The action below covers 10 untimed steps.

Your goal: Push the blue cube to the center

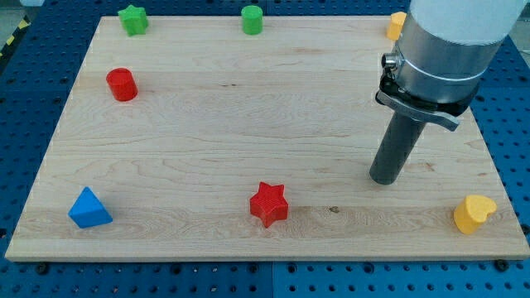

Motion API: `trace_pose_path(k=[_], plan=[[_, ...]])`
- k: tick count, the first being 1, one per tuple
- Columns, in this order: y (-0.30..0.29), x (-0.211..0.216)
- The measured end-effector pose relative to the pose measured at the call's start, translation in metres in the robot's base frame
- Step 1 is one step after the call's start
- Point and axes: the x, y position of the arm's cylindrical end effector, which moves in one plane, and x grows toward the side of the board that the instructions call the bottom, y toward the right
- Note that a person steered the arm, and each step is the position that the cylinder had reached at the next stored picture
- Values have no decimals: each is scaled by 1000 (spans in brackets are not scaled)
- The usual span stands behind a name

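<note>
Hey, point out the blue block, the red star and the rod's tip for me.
blue block (89, 209): camera view, on its front face, near the bottom left corner.
red star (269, 203): camera view, on its top face.
my tip (383, 179): camera view, on the rod's very end.

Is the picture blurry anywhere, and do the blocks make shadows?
In the camera view everything looks sharp; the red star and yellow heart cast only small, soft shadows on the wooden board; light is even, no harsh glare; my tip leaves a faint shadow at its base.
</note>
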Motion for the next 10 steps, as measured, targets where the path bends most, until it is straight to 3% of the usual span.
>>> trace_pose_path(k=[4,6,10], plan=[[20,-8],[139,-66],[179,-119]])
